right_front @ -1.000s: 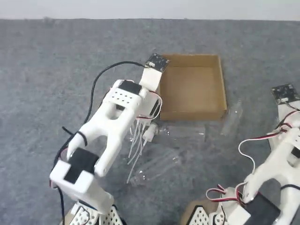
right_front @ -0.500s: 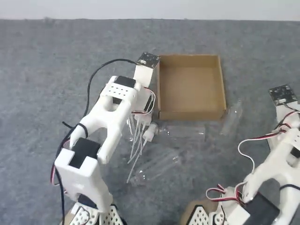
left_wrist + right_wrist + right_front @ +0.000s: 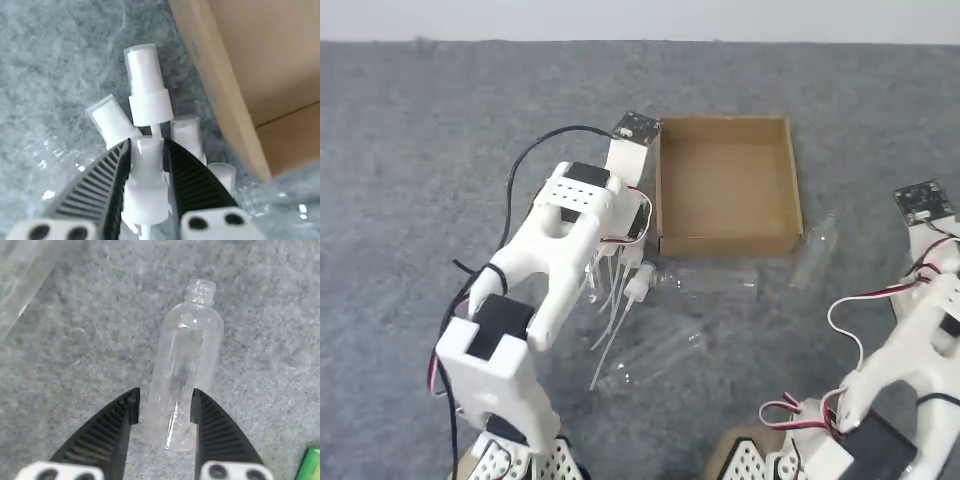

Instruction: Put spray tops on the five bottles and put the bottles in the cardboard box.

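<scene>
Lying lengthwise between open right fingers (image 3: 112, 425), a clear plastic bottle (image 3: 185, 385) points its neck away. Closed left fingers (image 3: 100, 175) grip a white spray top (image 3: 145, 185).

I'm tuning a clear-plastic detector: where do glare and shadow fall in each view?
High view: soft even light, weak shadows; the bottle before the cardboard box shows as faint pale glints. Left wrist view: small glints on clear plastic beside the spray top in the left gripper. Right wrist view: bright streaks on the shoulder and side of the bottle at the open right gripper.
</scene>
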`<state>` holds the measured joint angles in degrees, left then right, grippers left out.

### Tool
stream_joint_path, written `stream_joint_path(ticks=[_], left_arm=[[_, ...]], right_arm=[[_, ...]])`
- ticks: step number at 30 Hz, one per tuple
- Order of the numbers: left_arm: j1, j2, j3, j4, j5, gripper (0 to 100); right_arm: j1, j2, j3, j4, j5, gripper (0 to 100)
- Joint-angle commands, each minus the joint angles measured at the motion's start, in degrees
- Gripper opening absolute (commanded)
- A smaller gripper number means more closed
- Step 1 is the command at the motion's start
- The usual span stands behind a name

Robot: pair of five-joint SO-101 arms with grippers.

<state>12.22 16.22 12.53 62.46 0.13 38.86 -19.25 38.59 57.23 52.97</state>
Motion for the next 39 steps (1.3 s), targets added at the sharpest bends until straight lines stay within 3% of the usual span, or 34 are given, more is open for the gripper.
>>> stream_joint_path(ticks=[1,11,16,21,28,34,39], left_arm=[[0.2,-11.1,-2.6,3.2,0.5,1],[-0.4,-35.7,0.1,12.5,0.5,1],[-2.8,-46.7,11.1,9.9,1.5,1],[-11.8,-53.0,23.4,3.0,1.5,1],[-25.8,-46.2,31.3,-9.8,-4.1,1],[-26.8,-33.7,29.5,-11.7,-4.9,1],[-26.9,-30.6,29.2,-14.1,-4.7,1]], right_arm=[[0.6,-2.9,-0.4,-0.7,0.5,13.5],[0.6,-3.5,-0.4,-0.5,0.3,13.8],[0.2,-3.5,-0.8,-0.5,-1.8,13.8],[-1.1,-2.9,-2.4,-0.4,-2.5,13.9],[-1.8,-2.6,-9.0,4.4,-6.0,13.9],[-2.1,6.4,-18.0,8.1,-5.9,14.0],[-2.2,19.6,-30.6,13.6,-5.8,23.8]])
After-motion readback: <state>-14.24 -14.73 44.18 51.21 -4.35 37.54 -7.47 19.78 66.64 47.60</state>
